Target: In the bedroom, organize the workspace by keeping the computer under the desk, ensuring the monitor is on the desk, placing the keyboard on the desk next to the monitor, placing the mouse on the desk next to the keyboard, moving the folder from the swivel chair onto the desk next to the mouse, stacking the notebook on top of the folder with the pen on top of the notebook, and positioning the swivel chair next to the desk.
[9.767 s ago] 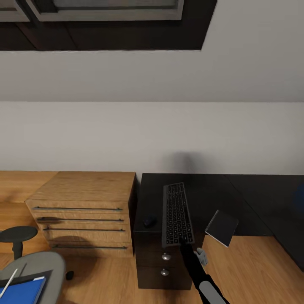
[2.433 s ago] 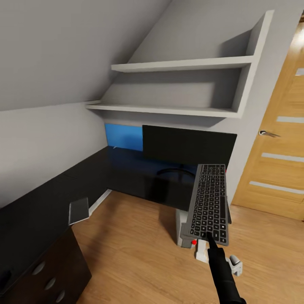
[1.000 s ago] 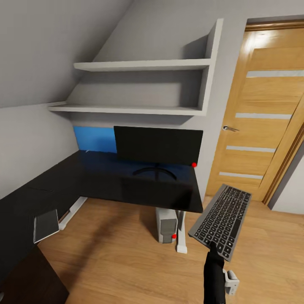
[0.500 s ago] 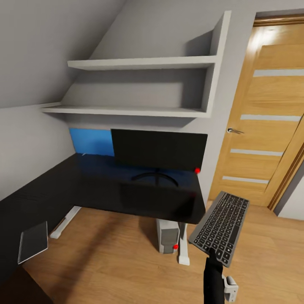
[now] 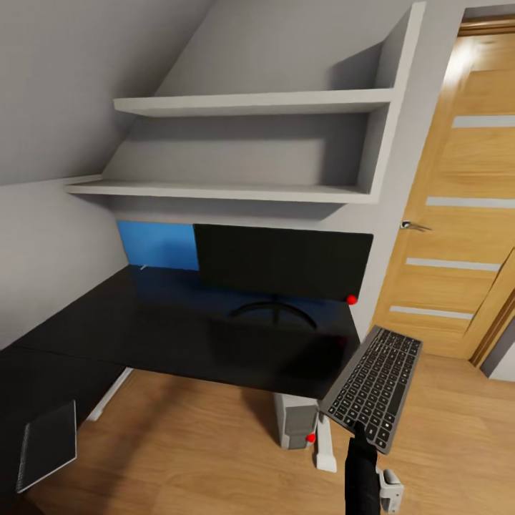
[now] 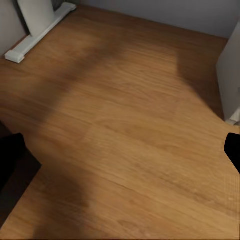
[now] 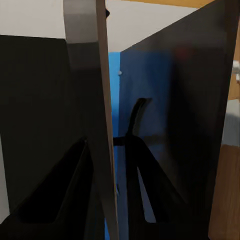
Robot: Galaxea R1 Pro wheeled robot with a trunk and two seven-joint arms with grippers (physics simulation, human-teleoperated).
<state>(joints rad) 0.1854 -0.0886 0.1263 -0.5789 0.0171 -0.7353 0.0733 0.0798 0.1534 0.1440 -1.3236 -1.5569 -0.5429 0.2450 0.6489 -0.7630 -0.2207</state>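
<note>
since half a second ago the whole head view has shifted, so the black l-shaped desk [image 5: 179, 336] and the wide black monitor [image 5: 282, 261] on its curved stand look closer and the wooden door [image 5: 458, 214] sits further toward the right edge; that is the camera moving, not the furniture. the right gripper [image 5: 363, 431] holds the flat grey keyboard with black keys [image 5: 372, 386] by its near short edge, tilted up in the air, just off the desk's right front corner and above the wood floor [image 5: 200, 443]. in the right wrist view the keyboard [image 7: 92, 115] shows edge-on, clamped between the dark fingers [image 7: 65, 185]. the grey computer tower [image 5: 295, 423] stands under the desk by the white desk leg [image 5: 325, 450]. the left gripper's [image 6: 120, 165] dark fingertips [image 6: 232, 150] sit far apart at the frame edges over bare floor, holding nothing. two pale wall shelves [image 5: 250, 146] hang above the monitor.
</note>
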